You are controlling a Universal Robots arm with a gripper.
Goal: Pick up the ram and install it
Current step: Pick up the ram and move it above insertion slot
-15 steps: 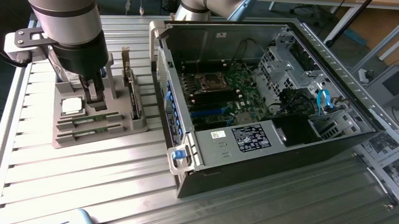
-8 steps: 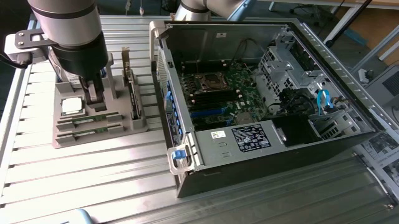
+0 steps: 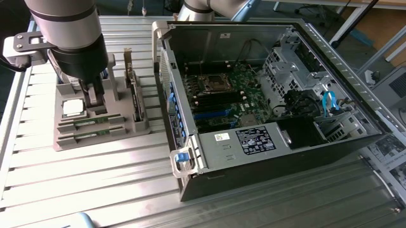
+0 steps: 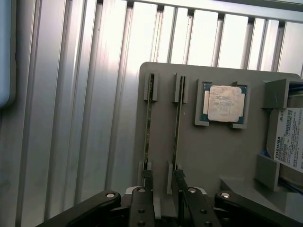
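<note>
end effector [image 3: 95, 97] above holder [image 3: 62, 142] | ram [image 3: 85, 125] slotted | computer case [image 3: 216, 148] open beside

Grey holder [image 4: 222, 156] on a silver ribbed table [image 3: 95, 180], and in it the ram [image 4: 177, 127] and its twin [image 4: 148, 118] show as thin dark-green strips. The processor chip [image 4: 226, 103] is dull silver with a blue-green rim, and the gripper [image 4: 162, 178] is black with silver screws. Over in the black case [image 3: 285, 175]: green motherboard [image 3: 244, 90], blue latch [image 3: 182, 159], blue cable [image 3: 328, 102], black-and-white label [image 3: 256, 141].
</note>
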